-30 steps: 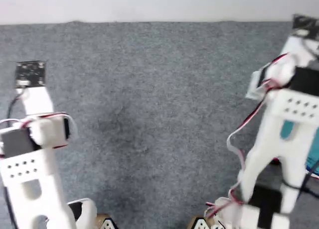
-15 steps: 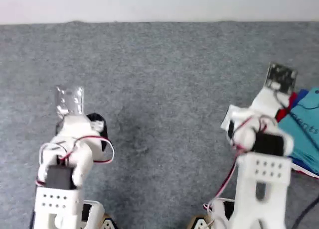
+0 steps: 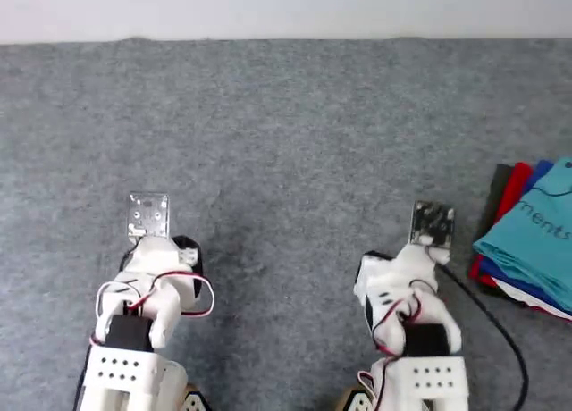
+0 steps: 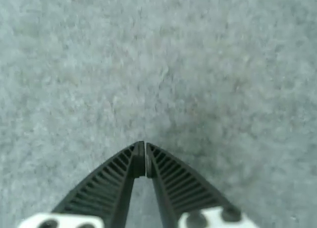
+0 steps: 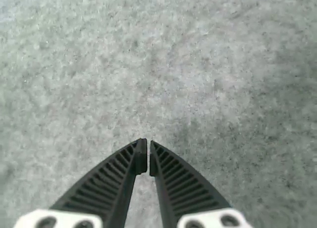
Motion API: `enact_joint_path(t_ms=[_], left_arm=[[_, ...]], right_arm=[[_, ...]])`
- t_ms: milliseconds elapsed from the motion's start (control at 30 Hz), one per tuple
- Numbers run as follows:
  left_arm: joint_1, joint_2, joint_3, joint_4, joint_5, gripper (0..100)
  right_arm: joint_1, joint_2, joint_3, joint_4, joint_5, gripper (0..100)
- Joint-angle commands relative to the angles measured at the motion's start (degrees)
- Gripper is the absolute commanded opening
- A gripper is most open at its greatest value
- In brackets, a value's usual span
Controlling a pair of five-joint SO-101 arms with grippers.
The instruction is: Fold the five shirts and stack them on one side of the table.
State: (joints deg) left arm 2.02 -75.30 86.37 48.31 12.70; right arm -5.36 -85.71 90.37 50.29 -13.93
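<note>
Since the folded shirts (image 3: 534,243) lie in one pile at the edge of the grey surface (image 3: 286,116), the stacking step looks done or very nearly so. A teal shirt (image 3: 545,228) sits on top, and blue, red, white and dark edges peek out beneath it. That suggests five layers, though the pile runs out of the high view and the count cannot be confirmed. The pile lies off to the side of the nearer arm (image 3: 411,313) and well apart from its claw, with bare felt between them. The other arm (image 3: 147,295) sits farther from the pile, across the middle of the surface.

Both arms are tucked low near their bases. The left claw (image 4: 144,158) is closed with its tips meeting and grips nothing; plain grey felt lies ahead of it. The right claw (image 5: 145,156) is also closed and empty, tips almost touching, over the same bare felt.

No loose shirt lies near either claw, so the folding work appears complete. The next move probably calls only for parking the arms, or at most squaring up the pile if an edge hangs crooked.
</note>
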Motion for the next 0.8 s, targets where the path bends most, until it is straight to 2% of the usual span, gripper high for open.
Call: enact_joint_path(t_ms=[0, 67, 267, 433, 600, 767], left_arm=[[0.26, -2.81, 2.15, -1.49, 0.09, 1], [0.26, -4.84, 4.53, -1.49, 0.09, 1], [-0.09, -14.24, 10.51, -0.53, 0.09, 1], [0.18, -20.75, 10.51, 5.01, 0.09, 1], [-0.09, -23.21, 10.51, 14.33, 0.35, 1], [-0.18, -24.09, 10.42, 15.56, 0.53, 1]], right_arm=[[-0.84, -9.45, 4.66, 1.54, 4.13, 0.9], [-0.75, -14.02, 6.51, 4.62, 8.09, 0.9], [-0.84, -17.89, 6.07, 13.32, 9.93, 0.9], [-0.40, -17.45, 6.07, 18.24, 10.11, 1.0], [-0.40, -17.45, 6.07, 23.34, 10.02, 1.0], [-0.31, -17.45, 6.07, 24.13, 9.93, 1.0]])
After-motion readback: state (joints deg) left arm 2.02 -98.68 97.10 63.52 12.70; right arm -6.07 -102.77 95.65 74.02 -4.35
